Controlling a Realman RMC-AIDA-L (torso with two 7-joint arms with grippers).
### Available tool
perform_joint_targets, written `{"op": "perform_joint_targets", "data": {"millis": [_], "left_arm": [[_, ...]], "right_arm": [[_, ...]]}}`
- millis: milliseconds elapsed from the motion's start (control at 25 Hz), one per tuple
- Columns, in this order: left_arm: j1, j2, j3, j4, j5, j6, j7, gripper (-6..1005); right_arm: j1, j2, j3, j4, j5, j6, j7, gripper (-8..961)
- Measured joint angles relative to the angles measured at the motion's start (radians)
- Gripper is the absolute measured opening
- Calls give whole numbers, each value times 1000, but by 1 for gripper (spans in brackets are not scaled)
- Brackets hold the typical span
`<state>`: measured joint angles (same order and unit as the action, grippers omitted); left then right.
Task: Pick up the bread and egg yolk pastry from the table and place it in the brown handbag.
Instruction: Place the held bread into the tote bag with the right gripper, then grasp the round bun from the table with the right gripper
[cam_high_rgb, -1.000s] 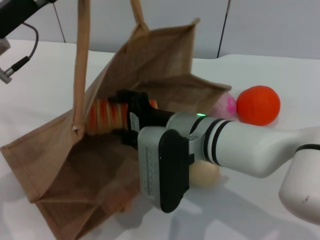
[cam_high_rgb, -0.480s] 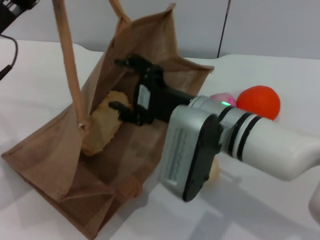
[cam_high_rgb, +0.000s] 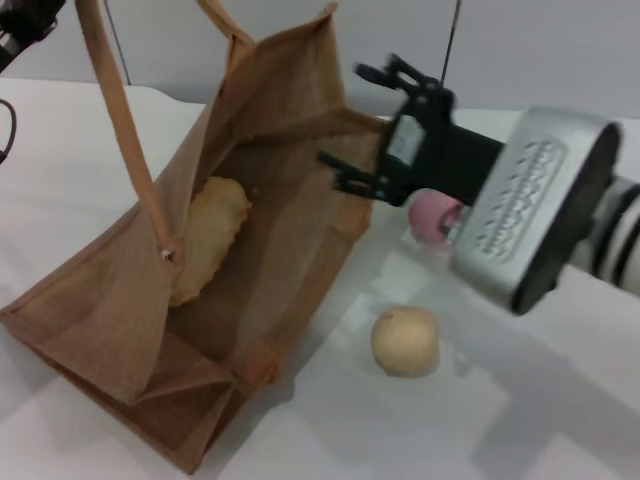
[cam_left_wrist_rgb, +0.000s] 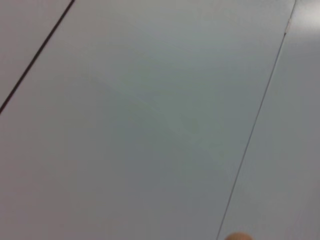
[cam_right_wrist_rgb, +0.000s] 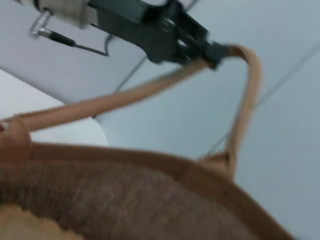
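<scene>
While the bread (cam_high_rgb: 208, 238) lay inside the tilted bag (cam_high_rgb: 270, 250), your pastry (cam_high_rgb: 405, 341) sat on the table (cam_high_rgb: 500, 420) just beside the bag. Your right gripper (cam_high_rgb: 365, 125) hovered empty above the bag's rim, fingers spread. Your left gripper (cam_right_wrist_rgb: 212, 50) pinched a handle (cam_right_wrist_rgb: 150, 89), holding it up.

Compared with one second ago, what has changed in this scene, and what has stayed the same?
The right gripper let go of the bread, which now lies inside the brown handbag, and drew back out above the bag's rim with its fingers open. The left gripper still holds a handle up, and the egg yolk pastry stays on the table.
</scene>
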<state>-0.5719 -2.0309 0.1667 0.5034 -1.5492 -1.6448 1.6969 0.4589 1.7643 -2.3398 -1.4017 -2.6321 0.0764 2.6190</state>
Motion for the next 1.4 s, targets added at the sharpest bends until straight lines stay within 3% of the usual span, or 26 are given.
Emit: {"op": "perform_joint_targets", "data": {"millis": [120,200,360,480,560,640,880,960,1400], "left_arm": [[2,0,0,-1,2,7,1,121],[1,0,-1,-3,4,12,1,121],[6,2,-1,-8,4,18,3,121],[11,2,-1,-10,2,22,3,121],[13,2,-1,-10,1,22,3,121],[14,2,-1,-11,1,22,3,122],[14,3,-1,-13,5,22,3,121],[12,3,-1,-13,6,22,3,121],[6,3,8,-25,9,36,4,122]], "right_arm": [[-18,-56,-6,-65,6,-109,66,900],[-26,-76,-17,-102,32,-188,72,901],[-22,-88,-44,-159,142,-362,22,901],[-12,-82,-31,-182,255,-479,-68,901],[-2,-65,-5,-181,338,-555,-145,902],[2,-33,40,-155,397,-628,-218,902],[3,127,273,3,484,-893,-467,902],[3,151,327,35,487,-935,-500,903],[73,182,392,223,493,-988,-516,904]]}}
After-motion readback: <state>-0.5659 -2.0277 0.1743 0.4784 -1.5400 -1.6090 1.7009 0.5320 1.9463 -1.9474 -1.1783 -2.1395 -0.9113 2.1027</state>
